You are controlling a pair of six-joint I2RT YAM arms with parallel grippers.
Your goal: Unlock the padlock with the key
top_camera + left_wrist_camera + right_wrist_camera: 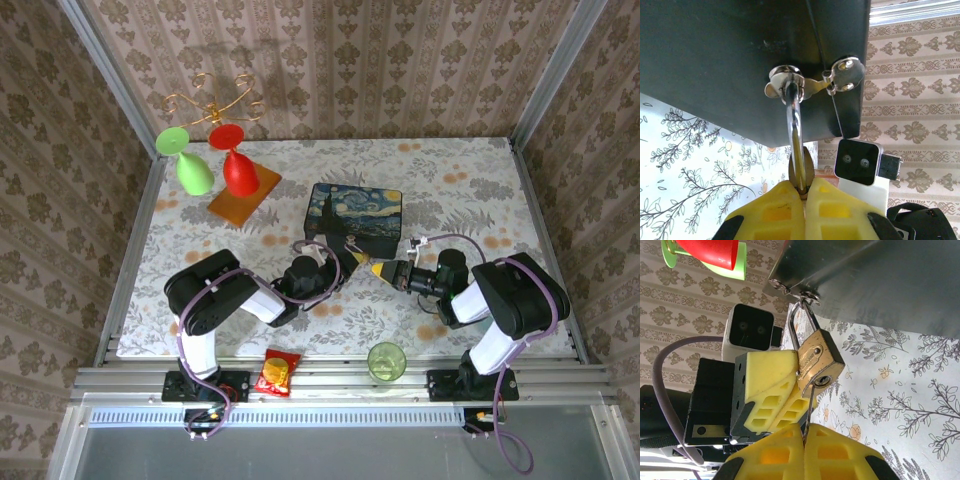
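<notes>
Where the near side of the box (356, 214) carries its clasp (807, 84), the yellow-fingered left gripper (802, 189) is clamped on the brass padlock (819, 361), which hangs there by its thin silver shackle (794, 125). A key (810, 407) sits just outside its keyhole (822, 381), and the right gripper (804, 434), just right of it, is pinched together on that key.

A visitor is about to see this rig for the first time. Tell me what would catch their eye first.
The brass padlock hanging from the clasp of the Starry Night painted box at table centre, pinched by the left gripper while the right gripper holds a thin key at its keyhole. Next, the red goblet and green goblet at the far left.
</notes>
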